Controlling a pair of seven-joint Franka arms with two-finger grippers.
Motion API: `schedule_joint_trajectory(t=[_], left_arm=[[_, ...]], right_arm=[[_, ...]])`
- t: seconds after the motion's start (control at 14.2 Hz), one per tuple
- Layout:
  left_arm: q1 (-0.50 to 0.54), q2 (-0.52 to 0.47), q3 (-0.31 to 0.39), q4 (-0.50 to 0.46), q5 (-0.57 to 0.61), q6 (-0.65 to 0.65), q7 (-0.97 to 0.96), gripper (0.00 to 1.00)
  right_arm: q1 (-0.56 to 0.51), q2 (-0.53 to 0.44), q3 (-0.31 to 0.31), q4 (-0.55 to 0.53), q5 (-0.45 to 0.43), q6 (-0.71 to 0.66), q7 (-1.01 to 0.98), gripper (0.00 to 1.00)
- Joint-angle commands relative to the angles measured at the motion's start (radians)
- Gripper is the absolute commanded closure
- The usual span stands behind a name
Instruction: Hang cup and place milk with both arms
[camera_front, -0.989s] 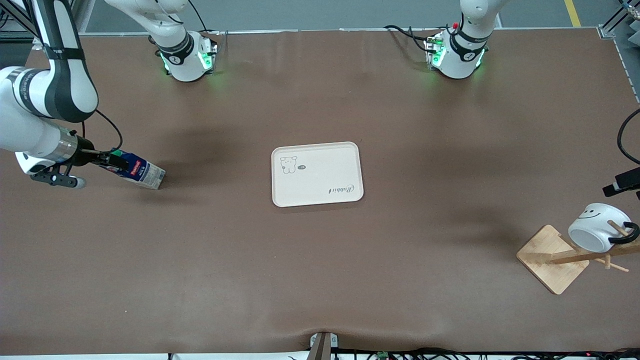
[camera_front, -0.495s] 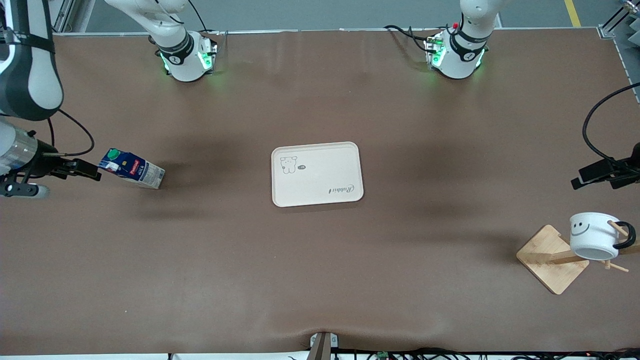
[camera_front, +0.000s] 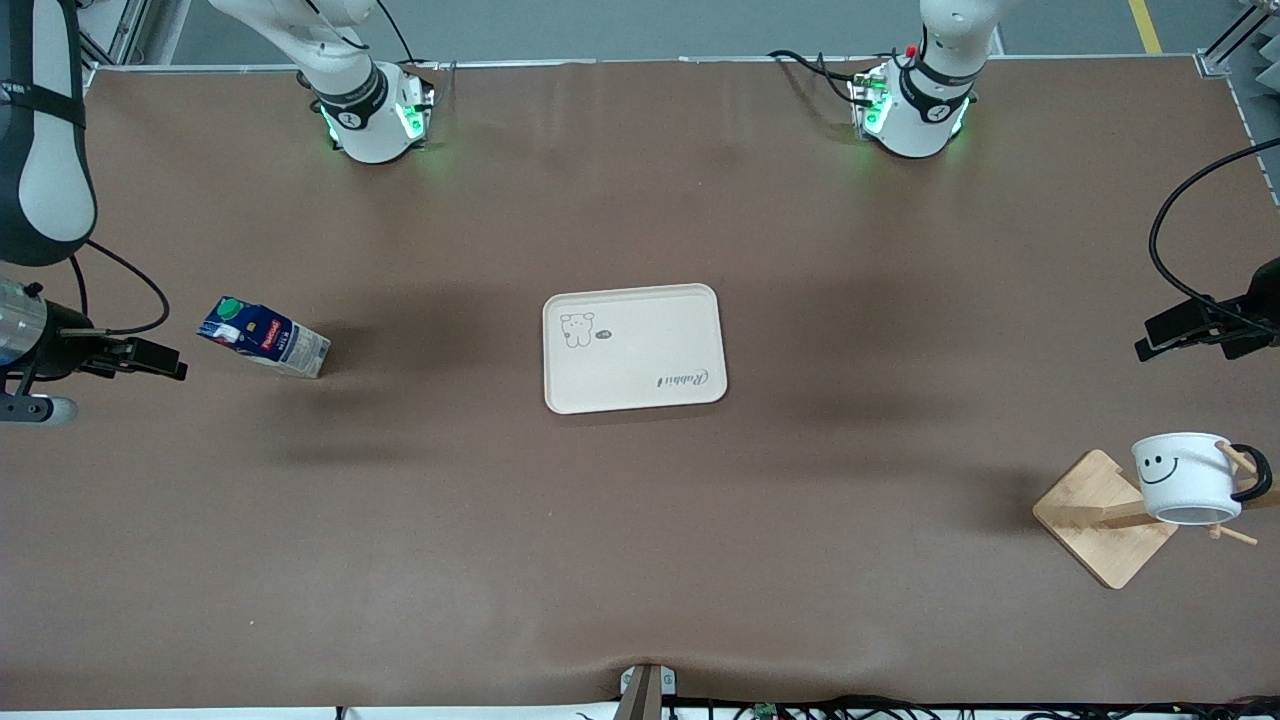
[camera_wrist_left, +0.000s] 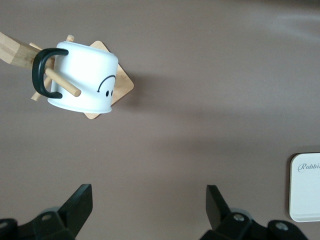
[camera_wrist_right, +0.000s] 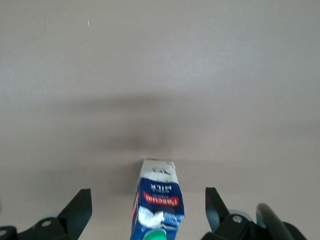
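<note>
The cup (camera_front: 1188, 478) hangs by its handle on a wooden rack (camera_front: 1105, 517) at the left arm's end of the table (camera_front: 640, 540); the milk (camera_front: 264, 337) stands on bare table, not on the tray (camera_front: 633, 347). Wrist views show what the front view cannot: the left end effector (camera_wrist_left: 150, 205) and right end effector (camera_wrist_right: 149, 205) are both spread and empty.

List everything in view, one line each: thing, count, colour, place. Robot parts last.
Milk carton: one, dark blue with green cap and red label, on the table toward the right arm's end.
Tray: one, cream, mid-table.
Mug: one, white with black handle and smiley, hanging on the rack's peg.
Mug rack: one, light wood, toward the left arm's end.
Table: one, brown.
Right pincer: one, black, open, beside the milk carton.
Left pincer: one, black, open, above the table.
</note>
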Motion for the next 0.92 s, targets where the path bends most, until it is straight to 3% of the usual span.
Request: schedule_joint_trajectory(t=[0.0, 0.35, 0.64, 0.85], left_arm=[[0.012, -0.026, -0.012, 0.003, 0.022, -0.024, 0.031, 0.00], [-0.016, -0.138, -0.016, -0.011, 0.016, -0.072, 0.037, 0.00], [-0.285, -0.220, 0.216, -0.057, 0.004, -0.146, 0.031, 0.00], [-0.477, -0.288, 0.445, -0.129, -0.093, -0.146, 0.031, 0.00]], right_arm=[[0.065, 0.035, -0.002, 0.114, -0.112, -0.146, 0.004, 0.00], [0.057, 0.021, -0.005, 0.124, -0.066, -0.176, 0.044, 0.00], [0.056, -0.113, -0.007, 0.113, -0.069, -0.240, 0.109, 0.00], [0.054, -0.204, -0.007, 0.087, -0.062, -0.286, 0.109, 0.00]])
